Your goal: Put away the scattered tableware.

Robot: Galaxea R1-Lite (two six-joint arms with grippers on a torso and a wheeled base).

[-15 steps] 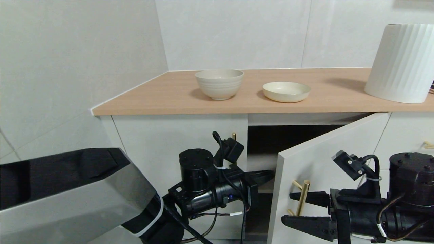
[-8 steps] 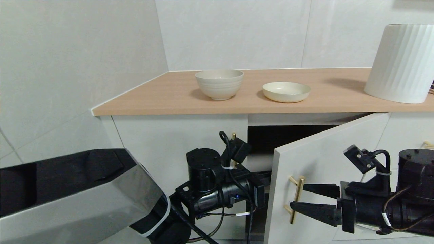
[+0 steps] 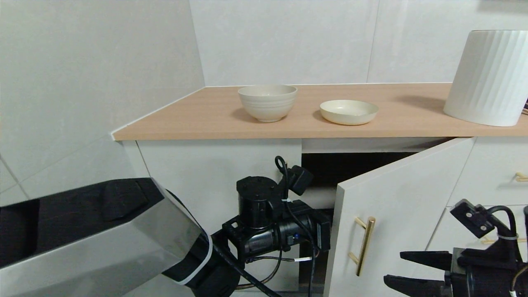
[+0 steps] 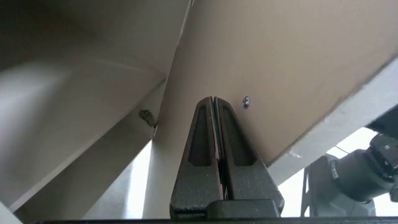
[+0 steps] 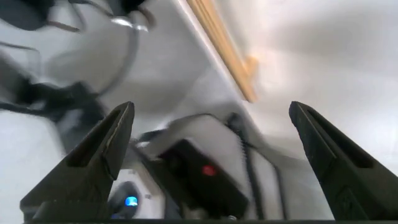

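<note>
A white ribbed container [image 3: 489,76], tapered and matte, is set at the right end of the wooden desk [image 3: 198,119], well apart from the tableware. The desk is bounded at the far side and at the left by pale tiled wall [image 3: 288,41]. Below the top, a flat white cabinet door [image 3: 396,214] is swung partly open towards the near side, with the dark opening exposed behind it. A slim brass bar handle [image 3: 364,245] is fixed upright near the door's free edge. A second brass handle [image 3: 522,177] is seen on the cabinet front further right.

The bowl [image 3: 267,102], deep, round, cream and banded with faint ridges, is placed on the desk near its left part. The shallow dish [image 3: 349,111], smooth and pale yellow, is placed just to the right of it, not touching.

The left arm is extended into the opening, its tip hidden by the door edge in the head view. The left claw [image 4: 213,102] is pressed fully together with nothing gripped, close to the door's inner face by a small screw [image 4: 247,102]; contact cannot be judged.

The right claw [image 3: 412,270] is held low at the near right, spread wide and empty, pointed at the handle but apart from it.
</note>
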